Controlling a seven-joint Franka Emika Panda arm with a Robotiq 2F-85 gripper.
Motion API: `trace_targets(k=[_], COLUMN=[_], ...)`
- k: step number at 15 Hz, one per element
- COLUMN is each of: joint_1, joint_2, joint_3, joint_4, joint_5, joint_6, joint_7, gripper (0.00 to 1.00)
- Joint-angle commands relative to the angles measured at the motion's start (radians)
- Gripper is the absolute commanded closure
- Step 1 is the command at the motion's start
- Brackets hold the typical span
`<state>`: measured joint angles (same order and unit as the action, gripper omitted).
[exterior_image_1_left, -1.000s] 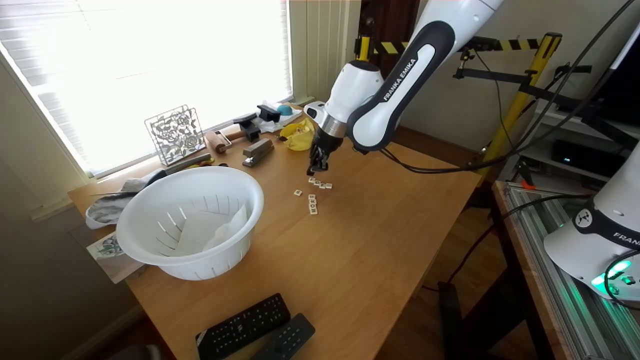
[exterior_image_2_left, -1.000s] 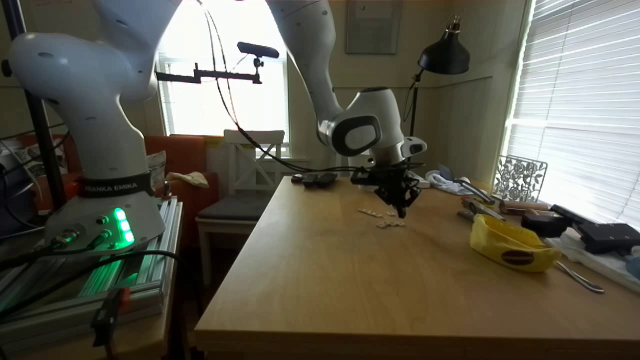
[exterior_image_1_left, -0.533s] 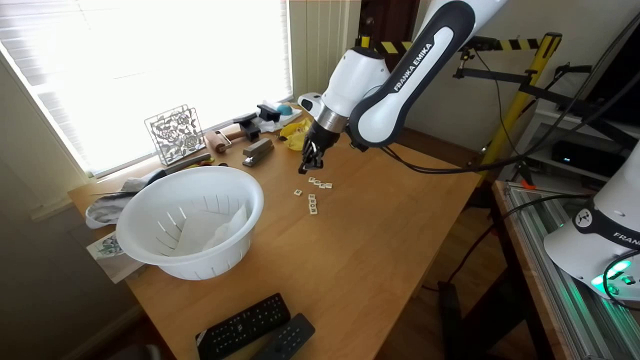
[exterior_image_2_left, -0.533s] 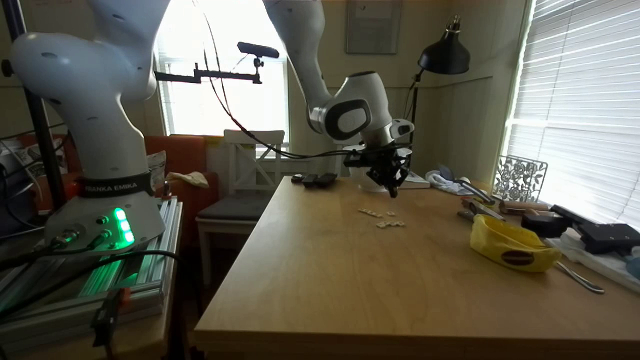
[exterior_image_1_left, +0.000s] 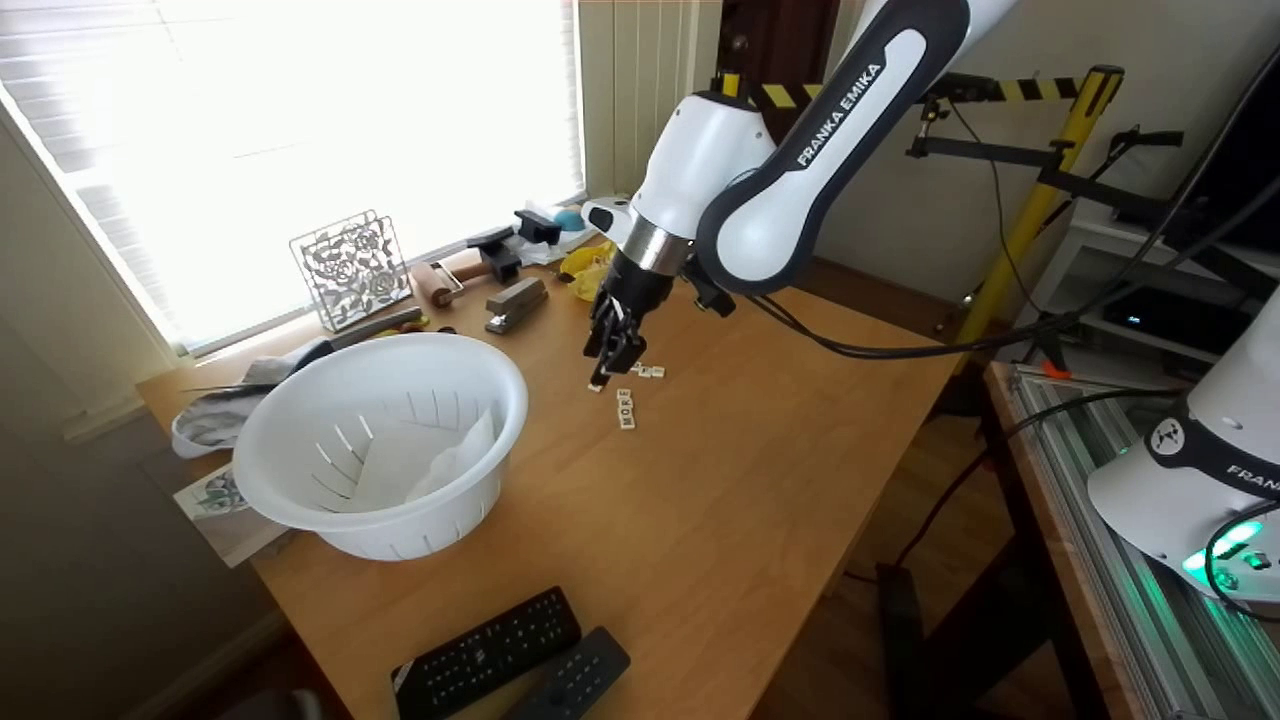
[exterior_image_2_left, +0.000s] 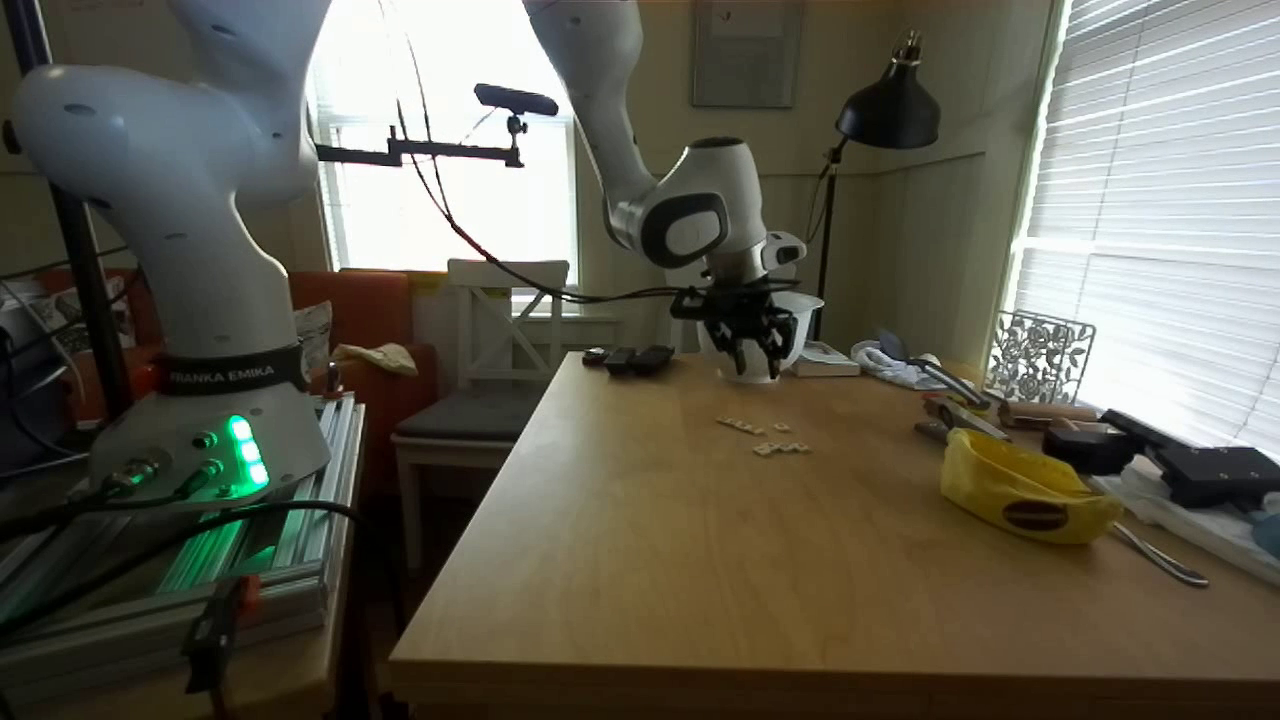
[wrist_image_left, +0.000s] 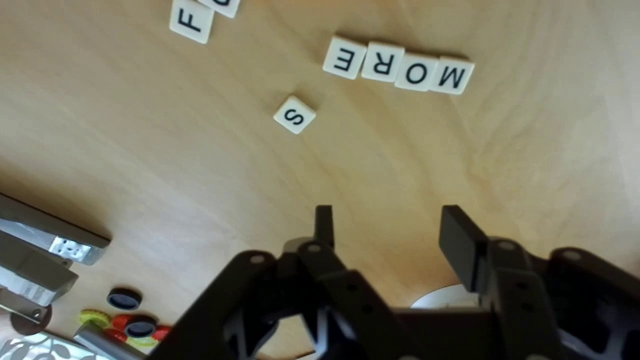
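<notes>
My gripper (wrist_image_left: 387, 220) stands open above the table, its two fingers (wrist_image_left: 324, 225) apart with only bare wood seen between them. Closest to it in the wrist view is a single white letter tile marked S (wrist_image_left: 295, 115). Beyond that lies a row of tiles spelling MORE (wrist_image_left: 395, 65); an F tile (wrist_image_left: 191, 21) with part of another shows at the top edge. In an exterior view the gripper (exterior_image_1_left: 598, 368) partly covers the S tile and the farther row of tiles (exterior_image_1_left: 650, 372). Both fingers of the gripper (exterior_image_2_left: 757, 370) show apart above the tabletop in an exterior view.
A white slotted bowl (exterior_image_1_left: 250, 450) holding white sheets stands beside the tiles. Two black remotes (exterior_image_1_left: 490, 640) lie at the near end. Along the window side are a stapler (exterior_image_1_left: 516, 304), a yellow banana-shaped pouch (exterior_image_2_left: 1020, 490), a metal rack (exterior_image_1_left: 355, 268) and utensils.
The jaws, together a second ago, have spread apart. My gripper has shifted toward the bowl side, leftward in both exterior views. The tiles look unmoved.
</notes>
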<state>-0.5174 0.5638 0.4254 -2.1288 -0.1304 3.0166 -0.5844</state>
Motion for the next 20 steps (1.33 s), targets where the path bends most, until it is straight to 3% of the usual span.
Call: trace_targets(k=[1,2,3,9,16,17,20], joint_1=[-0.04,-0.036,-0.033,0.011,0.149,0.176,0.212], joint_2=[-0.043,-0.053,-0.062,-0.154,-0.268,-0.216,-0.222], joint_3=[0.055,0.053,0.052,0.034,-0.1,-0.123,-0.158], joint_4=[-0.033,-0.034,-0.035,-0.055,-0.092,-0.048,-0.05], joint_5=[0.07,0.083,0.097,0.23,0.319,0.317,0.316], joint_6=[-0.066,-0.089,-0.109,-0.273,-0.403,-0.379,-0.381], joint_7=[-0.018,-0.013,-0.016,-0.039,-0.045,-0.049,-0.042], gripper=[0.12,0.03,0.01,0.0,0.0,0.0,0.0])
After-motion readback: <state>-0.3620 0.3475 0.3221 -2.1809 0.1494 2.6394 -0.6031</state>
